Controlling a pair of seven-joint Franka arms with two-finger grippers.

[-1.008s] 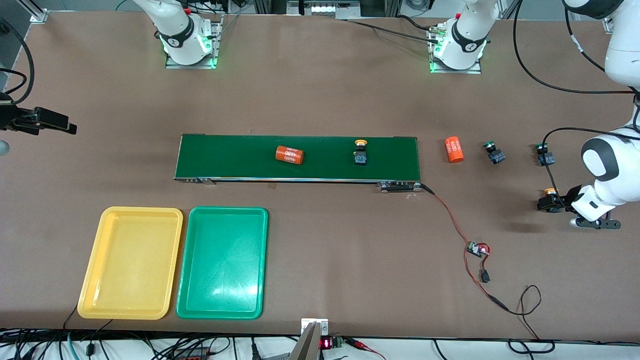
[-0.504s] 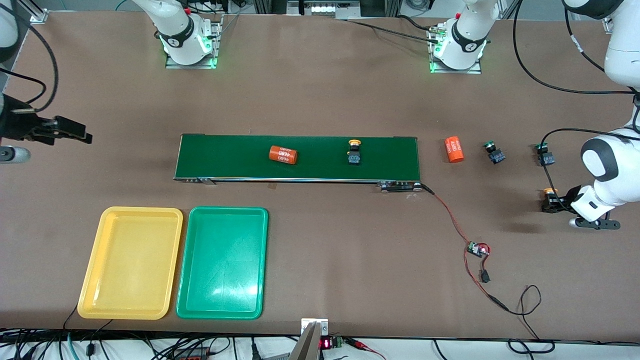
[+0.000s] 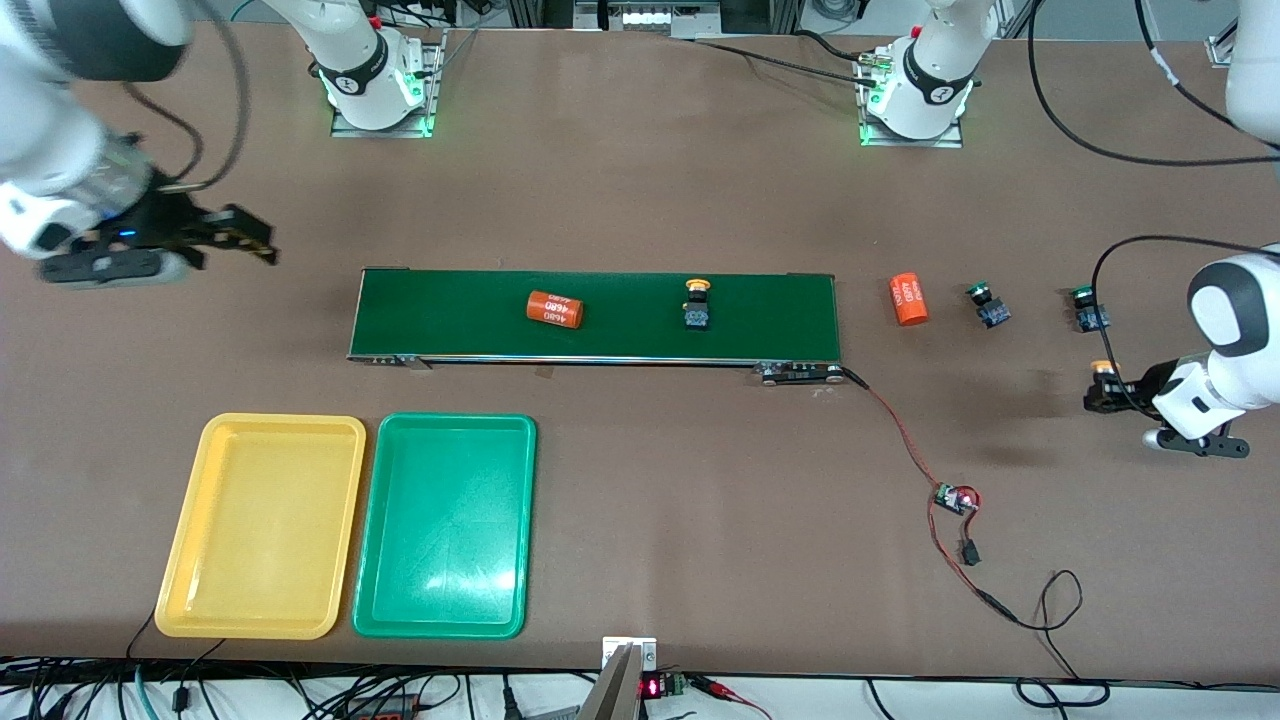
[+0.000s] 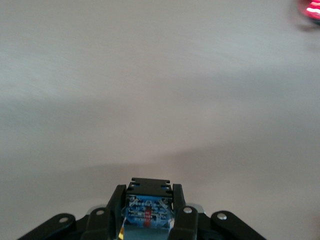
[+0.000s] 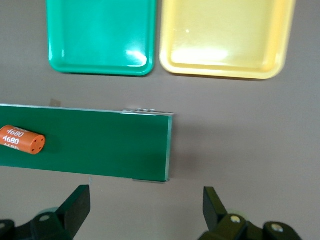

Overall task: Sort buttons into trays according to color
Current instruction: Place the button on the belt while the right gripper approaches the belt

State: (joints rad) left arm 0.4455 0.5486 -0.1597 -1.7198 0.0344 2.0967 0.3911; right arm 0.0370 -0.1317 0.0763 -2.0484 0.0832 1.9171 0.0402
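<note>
Across the table from the front camera, the long green conveyor belt point(image 3: 595, 316) carries an orange cylinder point(image 3: 555, 309) and one yellow-capped button point(image 3: 696, 308), the button toward the left arm's end of the belt. Off that end of the belt lie a second orange cylinder point(image 3: 908, 298), a green-capped button point(image 3: 988, 306) and another green-capped button point(image 3: 1090, 312), in a row on the bare table point(image 3: 640, 190). The left gripper point(image 3: 1108, 392) is in the air over the left arm's end of the table, closed around a second yellow-capped button point(image 3: 1103, 383). The right gripper point(image 3: 245, 238) is over the table at the right arm's end, its fingers spread and holding nothing. Nearer the front camera than the belt, the yellow tray point(image 3: 262, 526) and green tray point(image 3: 446, 525) sit side by side, both without buttons, the yellow one closer to the right arm's end. From the left wrist, the fingers point(image 4: 114, 212) clamp the dark blue body of the held button point(image 4: 148, 212) above plain tabletop. From the right wrist, both fingers point(image 5: 75, 207) stand wide apart above the belt's end point(image 5: 85, 146), with the cylinder point(image 5: 22, 140), the green tray point(image 5: 102, 35) and the yellow tray point(image 5: 227, 37) in sight.
</note>
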